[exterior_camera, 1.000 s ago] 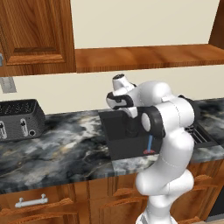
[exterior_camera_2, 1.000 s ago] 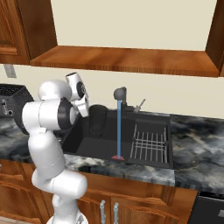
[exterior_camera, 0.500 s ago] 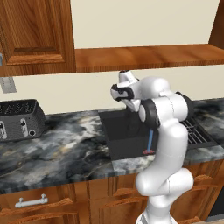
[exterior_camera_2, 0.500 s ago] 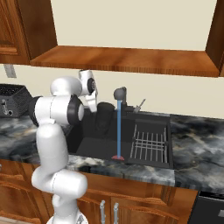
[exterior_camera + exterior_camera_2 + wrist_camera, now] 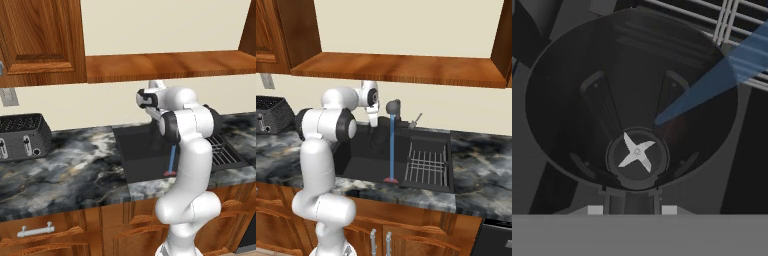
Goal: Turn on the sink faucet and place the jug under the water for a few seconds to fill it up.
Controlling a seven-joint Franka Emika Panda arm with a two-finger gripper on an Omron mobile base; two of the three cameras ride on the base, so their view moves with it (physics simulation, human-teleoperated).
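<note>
Over the sink, the end effector hangs with the jug below it, clenched on the jug's near rim; the hand view looks straight down into the open mouth, so the jug is carried upright, which it must be to take water. A small pale blade sits at the bottom of the jug's interior.

Faucet is already on: the water falls as a thin blue line from the grey head to the basin floor, ending in a small reddish mark. In the right base view the jug shows as a dark shape just beside the stream, on the arm's side of it, not under it. The hand view agrees, I judge: the blue streak seems to pass behind the far rim rather than into the mouth.

Wire rack lies on the far side of the stream, well clear of the jug. Toaster stands on the counter, away from the work.

Judgement: turning on is done, filling not yet begun. The jug needs a short sideways shift toward the stream, kept level, so the mouth centres beneath it.
</note>
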